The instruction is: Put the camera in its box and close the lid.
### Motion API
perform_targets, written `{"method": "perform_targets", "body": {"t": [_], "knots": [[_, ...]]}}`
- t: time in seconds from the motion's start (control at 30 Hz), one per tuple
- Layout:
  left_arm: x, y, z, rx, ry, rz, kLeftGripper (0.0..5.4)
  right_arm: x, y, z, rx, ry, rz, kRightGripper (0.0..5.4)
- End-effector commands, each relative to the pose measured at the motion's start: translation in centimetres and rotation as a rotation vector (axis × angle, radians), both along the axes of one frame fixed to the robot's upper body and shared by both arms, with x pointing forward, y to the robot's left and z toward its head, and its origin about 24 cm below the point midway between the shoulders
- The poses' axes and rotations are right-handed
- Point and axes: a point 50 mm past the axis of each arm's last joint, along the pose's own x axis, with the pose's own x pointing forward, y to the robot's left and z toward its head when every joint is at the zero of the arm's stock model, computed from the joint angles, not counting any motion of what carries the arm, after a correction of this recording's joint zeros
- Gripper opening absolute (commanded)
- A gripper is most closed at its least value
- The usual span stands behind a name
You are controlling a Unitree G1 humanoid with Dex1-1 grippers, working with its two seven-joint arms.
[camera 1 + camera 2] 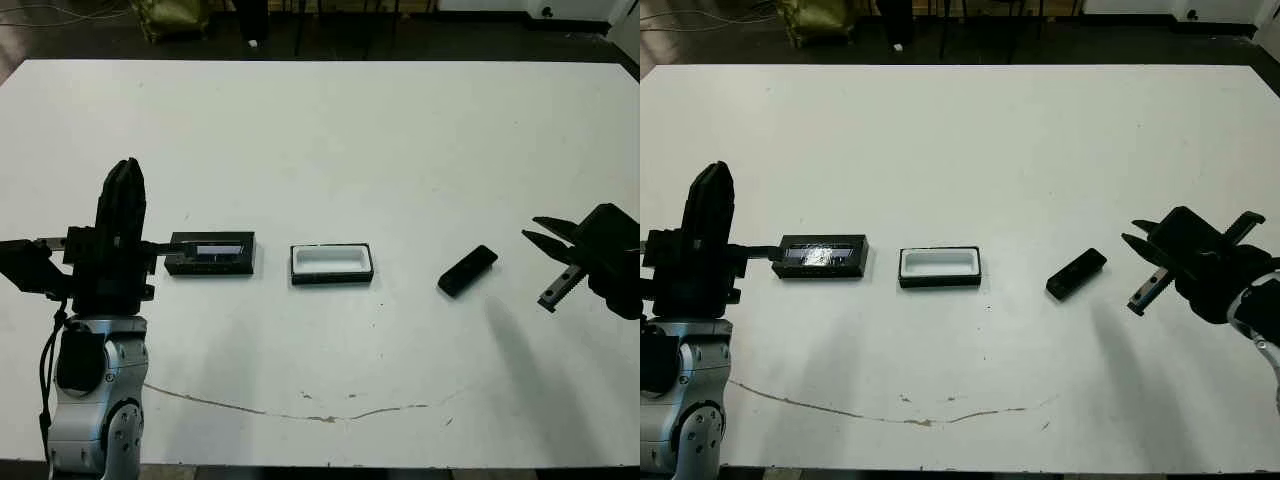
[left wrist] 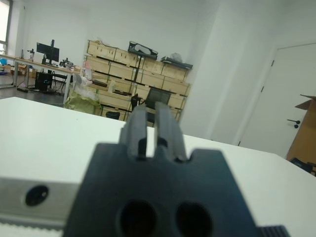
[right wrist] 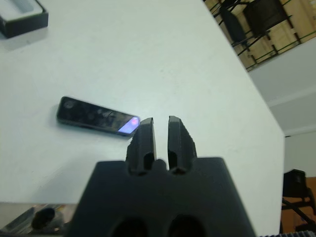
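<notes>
At the far left of the white worktop [image 1: 320, 130] the left gripper [image 1: 124, 215] stands raised with its wrist turned up, so its camera looks out across the room and not at the things; its two fingers [image 2: 138, 129] stand close together with only a thin slit between them and hold nothing. Just beside it lies the lid [image 1: 211, 253], flat on the worktop with its shiny strip facing up. Next along the row, near the lid but apart from it, sits the box [image 1: 332, 263], open, its white lining bare. Well to the right of the box lies the camera [image 1: 467, 270], set at a slant to the box, with its purple lit patch showing in the right wrist view at the end nearer the right gripper [image 1: 550, 264]. That gripper hovers just beyond the camera, not touching it, and its fingers [image 3: 144, 140] are likewise almost together, gripping nothing. By my judgement the task is at its first step, the pick-up of the camera, with nothing yet placed. The next move calls for the right fingers to spread wider than the bar, come down across its narrow width, and close; then the slanted bar must be turned to line up with the box before lowering.
</notes>
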Motion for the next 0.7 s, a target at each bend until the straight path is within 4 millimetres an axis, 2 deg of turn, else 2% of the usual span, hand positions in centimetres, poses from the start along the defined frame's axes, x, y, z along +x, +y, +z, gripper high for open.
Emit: {"method": "perform_targets", "body": {"t": [0.03, 0.37, 0.7], "knots": [[-0.1, 0.1, -0.8, -0.002, 0.045, 0.003, 0.01, 0.2, -0.3, -0.3, -0.012, 0.088, 0.015, 0.0], [-0.2, 0.1, -0.9, -0.001, 0.053, 0.001, 0.01, 1.4, -0.7, -0.5, -0.004, 0.312, 0.164, 0.0], [-0.2, 0.1, -0.8, 0.001, 0.041, 0.014, 0.01, 2.4, -0.8, -1.6, -0.049, 0.431, 0.2, 0.0]]}}
